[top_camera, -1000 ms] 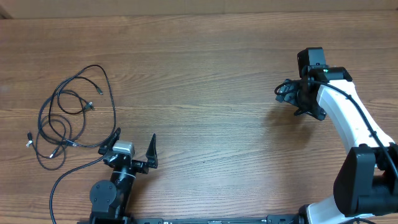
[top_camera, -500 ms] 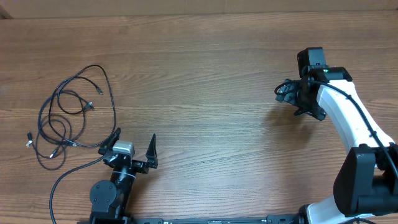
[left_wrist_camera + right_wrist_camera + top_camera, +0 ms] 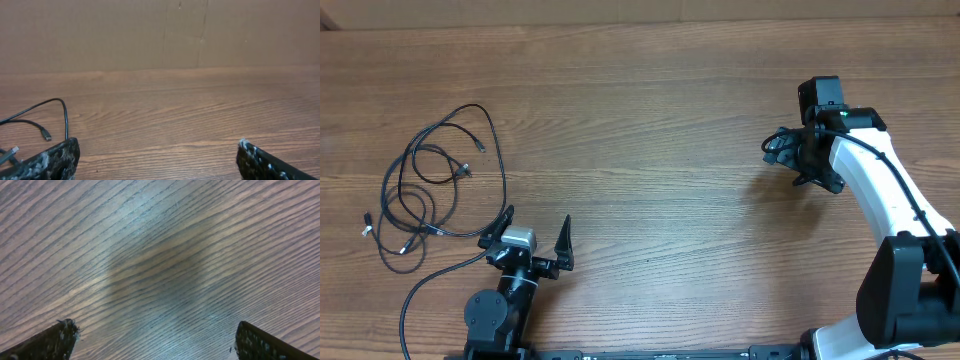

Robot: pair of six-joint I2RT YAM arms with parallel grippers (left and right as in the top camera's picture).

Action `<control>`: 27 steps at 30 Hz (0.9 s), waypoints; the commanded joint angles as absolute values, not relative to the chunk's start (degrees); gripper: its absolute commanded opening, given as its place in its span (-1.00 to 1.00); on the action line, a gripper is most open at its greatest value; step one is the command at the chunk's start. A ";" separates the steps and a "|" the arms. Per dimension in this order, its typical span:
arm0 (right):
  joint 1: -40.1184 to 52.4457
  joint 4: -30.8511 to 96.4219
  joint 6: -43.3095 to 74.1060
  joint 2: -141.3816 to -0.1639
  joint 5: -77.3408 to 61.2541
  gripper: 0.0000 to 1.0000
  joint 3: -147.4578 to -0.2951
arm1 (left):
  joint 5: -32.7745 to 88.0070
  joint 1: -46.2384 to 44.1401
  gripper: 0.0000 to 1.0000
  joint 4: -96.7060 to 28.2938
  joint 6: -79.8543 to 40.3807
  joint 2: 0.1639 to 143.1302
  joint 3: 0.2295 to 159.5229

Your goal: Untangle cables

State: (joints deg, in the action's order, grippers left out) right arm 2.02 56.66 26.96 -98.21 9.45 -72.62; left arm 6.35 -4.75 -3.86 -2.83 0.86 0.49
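Two arms sit idle over the wooden table (image 3: pixel 650 120), and the left gripper (image 3: pixel 538 215) serves as the reference for everything else. Its fingers are spread wide with nothing between them. In the left wrist view only bare wood lies between the two dark pads.

The cables (image 3: pixel 432 182) lie to the left of this gripper and a little farther out from the arm bases. They form a loose heap of thin black loops crossing one another, with small pale plug tips showing at several ends. The heap's long axis runs roughly away from the robot, and its far end leans back toward the gripper's side. One outer strand sweeps down just beside the gripper's left fingertip. From overhead I cannot tell whether the two touch. That strand then curls back left into the heap.

The right gripper (image 3: pixel 155 330) is well apart from the left gripper, far off to its right and farther out, pointing down at empty wood. Its fingers are spread wide too.

Nothing is untangled yet. By my judgement the left arm is much the nearer, and its opening faces forward, not toward the heap. Its first move would therefore call for a swing to the left before closing on a strand.
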 commanded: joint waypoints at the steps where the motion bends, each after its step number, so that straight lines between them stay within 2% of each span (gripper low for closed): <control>1: 2.17 56.64 26.94 -95.57 10.26 1.00 -72.34 | 5.78 -4.40 0.99 -4.03 -1.69 0.25 0.27; 27: 2.17 56.69 26.94 -65.95 10.28 1.00 -72.34 | 5.78 -4.40 0.99 -4.03 -1.69 0.25 0.27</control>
State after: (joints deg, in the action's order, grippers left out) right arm 2.02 56.71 26.96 -69.41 9.45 -72.62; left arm 6.37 -4.75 -3.86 -2.83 0.86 0.49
